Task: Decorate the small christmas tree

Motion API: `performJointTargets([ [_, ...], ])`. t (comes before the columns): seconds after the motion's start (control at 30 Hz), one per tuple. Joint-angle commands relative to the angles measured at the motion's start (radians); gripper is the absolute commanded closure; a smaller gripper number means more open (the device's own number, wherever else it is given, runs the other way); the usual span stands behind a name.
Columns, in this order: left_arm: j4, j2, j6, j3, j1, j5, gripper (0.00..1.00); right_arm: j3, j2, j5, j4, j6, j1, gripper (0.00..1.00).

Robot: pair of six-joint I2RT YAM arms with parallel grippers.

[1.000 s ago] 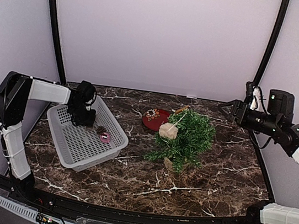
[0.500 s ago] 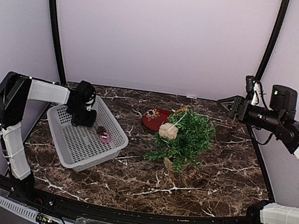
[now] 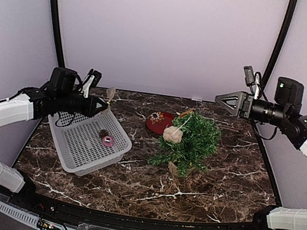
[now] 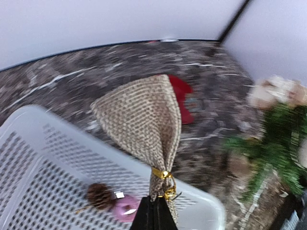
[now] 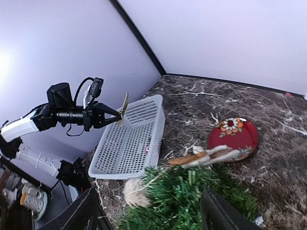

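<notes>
Above the white basket [image 3: 66, 148], the left jaws are clenched on the gold-tied neck of a burlap pouch [image 4: 144, 120]. The right jaws are released, raised beside the small christmas tree [image 3: 193, 138], which stands mid-table [image 3: 230, 177]. Recommendation: carry the pouch level and seat it on a firm outer branch.

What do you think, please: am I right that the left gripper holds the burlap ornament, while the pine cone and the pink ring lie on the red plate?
Not quite. The pine cone and the pink ring lie in the white basket, not on the red plate; the left wrist view shows this. The left gripper does hold the burlap ornament.
</notes>
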Motion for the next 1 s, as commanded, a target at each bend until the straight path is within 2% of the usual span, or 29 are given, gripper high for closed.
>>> performJointTargets([
  [0.0, 0.387, -0.131, 0.046, -0.079, -0.170, 0.220, 1.00, 0.092, 0.041, -0.101, 0.047, -0.062, 0.091, 0.30],
  [0.07, 0.482, -0.147, 0.040, -0.093, -0.240, 0.239, 1.00, 0.116, 0.060, -0.099, 0.044, -0.072, 0.146, 0.33],
  [0.13, 0.527, -0.135, 0.058, -0.071, -0.316, 0.201, 1.00, 0.148, 0.082, -0.086, 0.030, -0.080, 0.195, 0.39],
  [0.2, 0.535, -0.102, 0.099, -0.035, -0.392, 0.136, 1.00, 0.189, 0.104, -0.057, 0.005, -0.089, 0.242, 0.45],
  [0.3, 0.551, -0.034, 0.181, 0.003, -0.500, 0.089, 1.00, 0.217, 0.121, -0.021, 0.017, -0.087, 0.314, 0.47],
  [0.4, 0.693, 0.014, 0.162, -0.016, -0.533, 0.170, 1.00, 0.201, 0.126, -0.031, 0.059, -0.096, 0.373, 0.50],
  [0.53, 0.993, 0.057, 0.022, -0.068, -0.543, 0.297, 1.00, 0.148, 0.132, -0.072, 0.117, -0.127, 0.440, 0.57],
  [0.6, 1.081, 0.083, -0.025, -0.064, -0.551, 0.343, 1.00, 0.135, 0.133, -0.083, 0.135, -0.148, 0.478, 0.59],
  [0.77, 1.180, 0.121, -0.060, -0.046, -0.581, 0.410, 1.00, 0.152, 0.152, -0.069, 0.125, -0.186, 0.519, 0.64],
  [0.97, 1.196, 0.155, -0.091, -0.019, -0.595, 0.465, 1.00, 0.175, 0.160, -0.060, 0.130, -0.201, 0.537, 0.66],
])
